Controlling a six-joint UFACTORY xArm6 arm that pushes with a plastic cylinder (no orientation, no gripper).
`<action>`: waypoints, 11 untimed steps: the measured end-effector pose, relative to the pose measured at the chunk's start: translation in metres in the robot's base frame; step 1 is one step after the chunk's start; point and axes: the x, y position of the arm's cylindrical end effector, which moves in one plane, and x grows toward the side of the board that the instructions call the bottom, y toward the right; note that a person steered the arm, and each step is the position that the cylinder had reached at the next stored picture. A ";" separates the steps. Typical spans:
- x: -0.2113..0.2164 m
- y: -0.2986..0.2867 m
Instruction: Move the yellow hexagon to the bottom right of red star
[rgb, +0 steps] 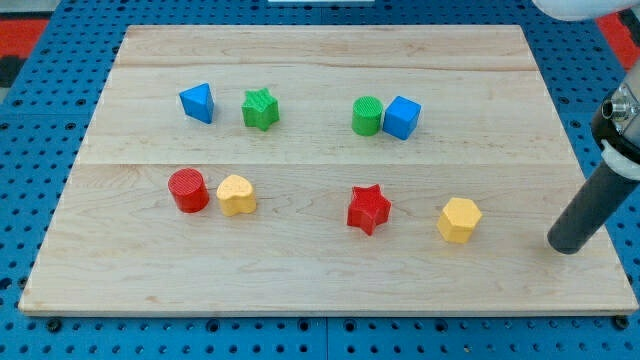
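Observation:
The yellow hexagon (459, 219) lies on the wooden board (320, 270), to the right of the red star (368, 209) and slightly lower than it, with a gap between them. My dark rod comes in from the view's right edge. My tip (565, 244) rests on the board near its right edge, well to the right of the yellow hexagon and apart from every block.
A red cylinder (188, 190) and a yellow heart (236, 195) lie close together at the left. Along the top lie a blue triangle (198, 102), a green star (260, 109), a green cylinder (367, 115) and a blue cube (402, 117). A blue pegboard (50, 100) surrounds the board.

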 end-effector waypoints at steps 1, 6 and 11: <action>0.000 0.001; -0.060 -0.096; -0.008 -0.062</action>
